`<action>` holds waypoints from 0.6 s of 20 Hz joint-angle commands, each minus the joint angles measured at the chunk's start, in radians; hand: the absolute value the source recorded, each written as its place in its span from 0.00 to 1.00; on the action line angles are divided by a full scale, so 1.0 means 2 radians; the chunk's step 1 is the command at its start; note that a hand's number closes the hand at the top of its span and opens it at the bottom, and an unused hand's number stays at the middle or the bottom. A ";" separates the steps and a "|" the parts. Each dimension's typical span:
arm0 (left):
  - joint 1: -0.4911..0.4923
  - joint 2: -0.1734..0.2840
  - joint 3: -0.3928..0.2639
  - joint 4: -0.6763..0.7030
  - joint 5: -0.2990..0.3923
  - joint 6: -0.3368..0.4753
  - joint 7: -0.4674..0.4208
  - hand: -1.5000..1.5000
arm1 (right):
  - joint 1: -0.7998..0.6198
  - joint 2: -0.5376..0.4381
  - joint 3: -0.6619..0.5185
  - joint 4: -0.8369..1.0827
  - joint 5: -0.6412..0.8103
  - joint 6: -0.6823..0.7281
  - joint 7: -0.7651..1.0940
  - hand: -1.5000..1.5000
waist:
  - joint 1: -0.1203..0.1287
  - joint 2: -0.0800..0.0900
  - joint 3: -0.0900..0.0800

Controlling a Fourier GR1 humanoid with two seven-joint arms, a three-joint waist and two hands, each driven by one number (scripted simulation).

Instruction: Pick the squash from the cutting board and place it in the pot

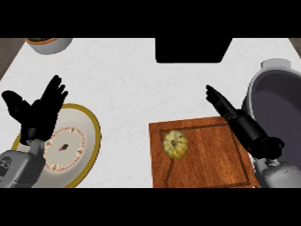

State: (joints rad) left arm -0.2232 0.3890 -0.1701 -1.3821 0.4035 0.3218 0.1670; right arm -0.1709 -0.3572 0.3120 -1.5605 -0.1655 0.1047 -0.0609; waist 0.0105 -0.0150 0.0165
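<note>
Head view: squash [174, 144] lies on the board [208, 176], near left part, untouched. Right hand [240, 123] over the board's right edge, fingers straight, empty. Left hand [39, 110] rests open at left. Pot [289, 110] right. Squash likely small, hard, ribbed, rolls easily; grasp across its sides.

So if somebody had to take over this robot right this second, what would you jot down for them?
Left hand: open, fingers up, resting over the plate at the view's left, holding nothing.
Right hand: open, fingers straight, above the right edge of the cutting board, next to the pot; holding nothing.
Squash: lying on the board's left part, untouched.
Pot: at the right edge of the counter, nothing visible inside.
Done: nothing yet.
Left: grasp the squash, lift it, set it in the pot.
</note>
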 commanded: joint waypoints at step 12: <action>0.057 -0.025 -0.012 -0.067 -0.050 0.027 -0.124 0.50 | 0.025 -0.063 -0.012 -0.236 0.398 -0.262 -0.020 0.00 | -0.035 -0.009 -0.010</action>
State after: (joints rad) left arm -0.1432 0.3557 -0.1777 -1.4714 0.3233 0.3660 -0.0307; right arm -0.2107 -0.5219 0.2123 -1.9039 0.4200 -0.2761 -0.1127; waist -0.0782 -0.0479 -0.0061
